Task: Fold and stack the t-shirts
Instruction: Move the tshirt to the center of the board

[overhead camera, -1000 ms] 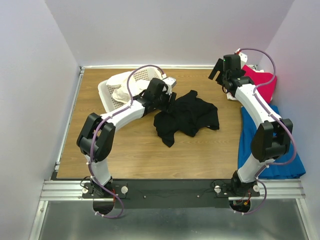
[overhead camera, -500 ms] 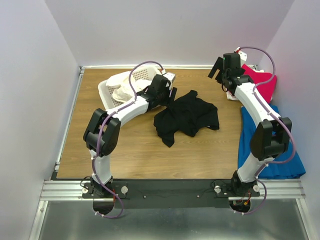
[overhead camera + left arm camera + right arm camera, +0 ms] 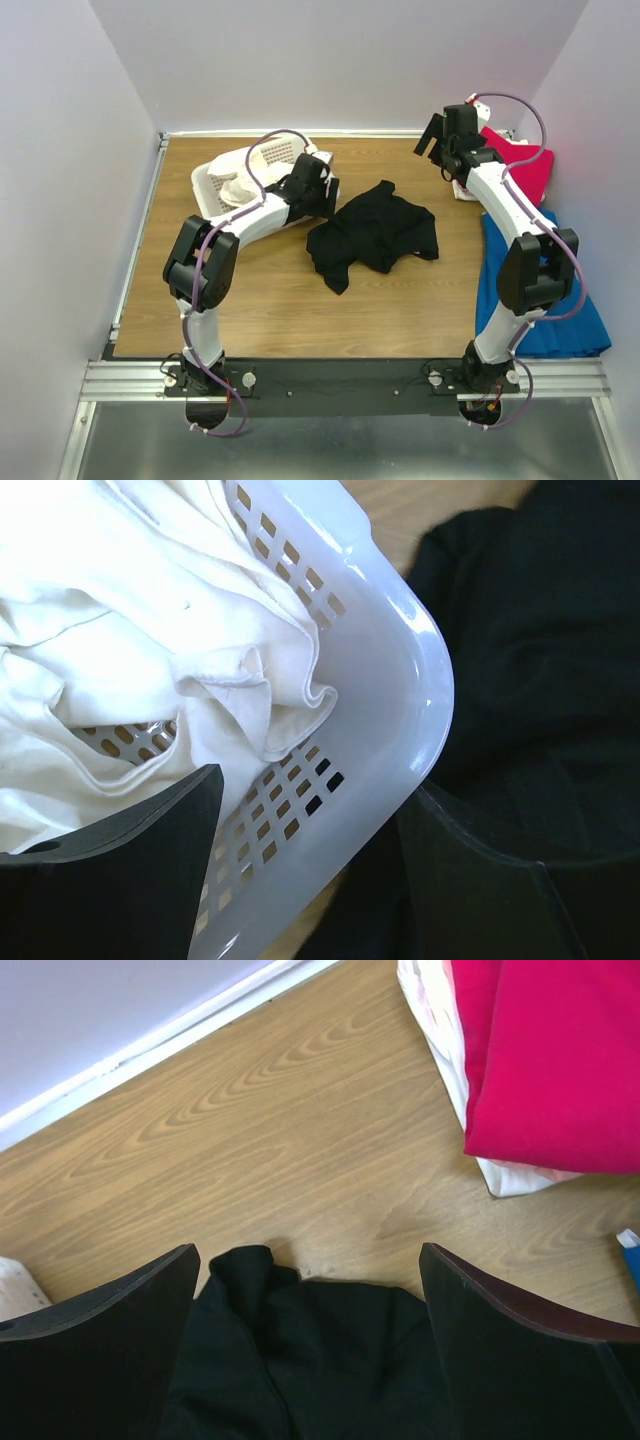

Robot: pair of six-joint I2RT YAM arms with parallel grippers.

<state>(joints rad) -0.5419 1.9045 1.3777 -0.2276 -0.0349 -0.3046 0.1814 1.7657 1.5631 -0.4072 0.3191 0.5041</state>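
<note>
- Two grippers in view, both with jaws spread and nothing gripped.
- Left gripper (image 3: 310,800) straddles the corner wall of the basket (image 3: 400,650). One finger is inside by the cream-white t-shirt (image 3: 120,650), the other outside over the black t-shirt (image 3: 375,235).
- Right gripper (image 3: 310,1260) hangs above the table (image 3: 250,1130), at the black t-shirt's far edge.
- Black t-shirt lies crumpled mid-table, just beside the basket.
- Red t-shirt (image 3: 560,1060) lies folded at the far right, on a white garment (image 3: 440,1040).
</note>
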